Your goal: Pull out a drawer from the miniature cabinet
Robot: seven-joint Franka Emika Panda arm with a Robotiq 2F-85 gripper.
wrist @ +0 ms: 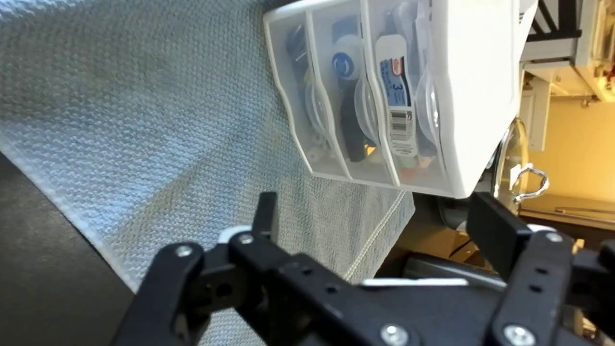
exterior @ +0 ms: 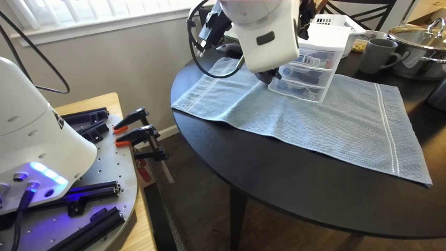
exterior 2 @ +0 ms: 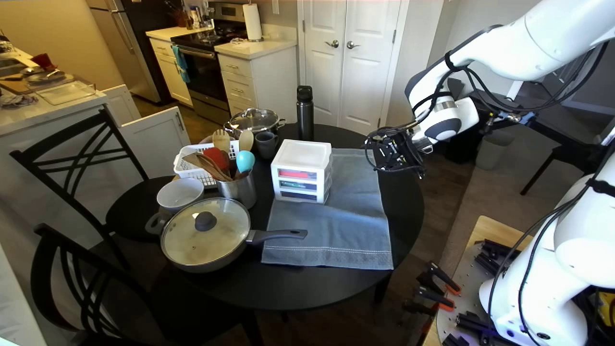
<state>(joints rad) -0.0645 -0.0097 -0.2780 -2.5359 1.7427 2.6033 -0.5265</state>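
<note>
Through the wrist view, seeing the gripper (wrist: pixel 375 206) with fingers (wrist: pixel 265 215) spread wide, and ahead of the tips, nearer picture left, the drawer (wrist: pixel 300 91), flush in the middle of the miniature cabinet (wrist: pixel 480 86)! In an exterior view, catching the gripper overlapping the cabinet's edge over the blue towel (exterior: pixel 310 129). In an exterior view, spotting clear space between gripper and cabinet above the black table (exterior 2: pixel 322 286).

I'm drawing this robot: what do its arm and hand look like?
The arm is smooth white with dark grey joint caps, black cables strapped to it and a blue light strip on its base. The hand is mostly black, with angular linkages, silver screws and blocky fingers.
</note>
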